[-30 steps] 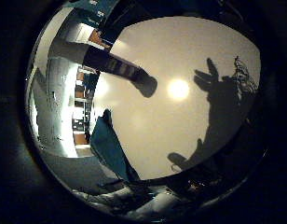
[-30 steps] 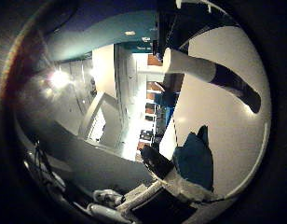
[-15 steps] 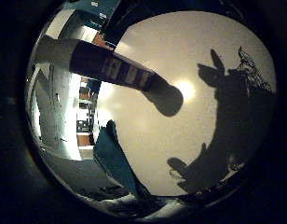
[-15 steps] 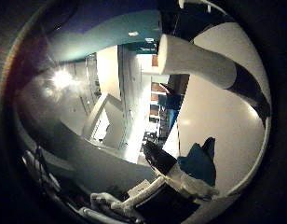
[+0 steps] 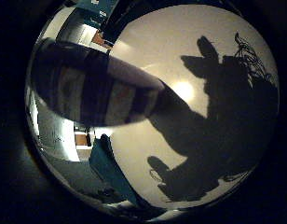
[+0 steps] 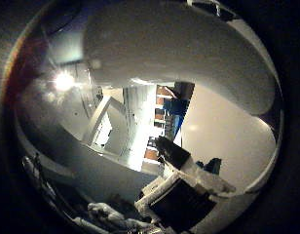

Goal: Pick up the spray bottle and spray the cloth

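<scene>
The spray bottle (image 5: 97,89), white with a dark band, stands on the white table (image 5: 171,37) and fills much of the right little finger side palm view, so it is close to the palm. In the right thumb side palm view its white body (image 6: 179,49) looms large. The teal cloth (image 5: 111,163) lies on the table beside the bottle. My right hand (image 6: 184,190) shows as black and white fingers, not closed on the bottle. Its shadow (image 5: 213,112) on the table has spread fingers.
Beyond the table's edge is a room with shelves and a bright lamp (image 6: 62,81). The table stretches bare past the bottle (image 6: 223,132).
The bottle has grown much larger in both views over the last second, so the palm has moved close to it. The hand's shadow on the table has grown too.
</scene>
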`<state>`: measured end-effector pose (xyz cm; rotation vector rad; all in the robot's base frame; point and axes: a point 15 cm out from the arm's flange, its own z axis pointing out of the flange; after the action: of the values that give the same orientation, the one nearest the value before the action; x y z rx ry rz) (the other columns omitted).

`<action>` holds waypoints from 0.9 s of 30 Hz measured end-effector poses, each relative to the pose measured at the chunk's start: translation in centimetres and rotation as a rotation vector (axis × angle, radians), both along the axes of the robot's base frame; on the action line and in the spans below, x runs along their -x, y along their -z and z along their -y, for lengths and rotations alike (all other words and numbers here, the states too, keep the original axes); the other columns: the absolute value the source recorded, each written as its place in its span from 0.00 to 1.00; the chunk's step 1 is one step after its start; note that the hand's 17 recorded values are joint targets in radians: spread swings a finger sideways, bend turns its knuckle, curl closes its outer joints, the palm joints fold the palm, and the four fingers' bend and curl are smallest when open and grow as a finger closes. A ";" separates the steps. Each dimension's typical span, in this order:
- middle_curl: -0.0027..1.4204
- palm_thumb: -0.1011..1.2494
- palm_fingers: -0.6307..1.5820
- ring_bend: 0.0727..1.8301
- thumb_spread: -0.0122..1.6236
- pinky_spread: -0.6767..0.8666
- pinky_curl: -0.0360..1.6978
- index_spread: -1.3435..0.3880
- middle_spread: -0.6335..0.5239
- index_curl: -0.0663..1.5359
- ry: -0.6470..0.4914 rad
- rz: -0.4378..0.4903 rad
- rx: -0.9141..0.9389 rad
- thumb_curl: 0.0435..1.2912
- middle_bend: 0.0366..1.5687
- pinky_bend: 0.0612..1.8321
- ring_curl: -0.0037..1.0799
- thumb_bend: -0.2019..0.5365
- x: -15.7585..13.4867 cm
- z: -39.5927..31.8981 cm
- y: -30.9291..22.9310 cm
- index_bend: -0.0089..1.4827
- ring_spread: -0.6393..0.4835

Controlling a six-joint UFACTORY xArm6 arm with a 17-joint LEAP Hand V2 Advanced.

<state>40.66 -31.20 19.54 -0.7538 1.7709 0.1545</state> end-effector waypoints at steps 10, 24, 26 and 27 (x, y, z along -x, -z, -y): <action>0.40 0.79 0.79 0.46 0.62 0.38 0.23 0.63 0.40 0.27 0.026 0.056 -0.048 0.27 0.41 0.34 0.43 0.28 -5.1 -1.5 -1.5 0.18 0.45; 0.48 0.89 0.86 0.71 0.62 0.29 0.40 0.68 0.46 0.48 -0.056 0.116 -0.060 0.31 0.76 0.62 0.53 0.26 -6.2 -3.0 -4.8 0.70 0.44; 0.48 0.90 0.85 0.73 0.62 0.30 0.42 0.68 0.46 0.48 -0.094 0.110 -0.036 0.32 0.78 0.63 0.53 0.26 -6.0 -3.8 -5.7 0.72 0.44; 0.48 0.90 0.85 0.73 0.62 0.30 0.42 0.69 0.46 0.48 -0.112 0.097 -0.021 0.33 0.78 0.63 0.53 0.26 -5.8 -4.2 -6.0 0.73 0.44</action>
<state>46.41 -27.03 25.50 -0.8318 1.6334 0.2079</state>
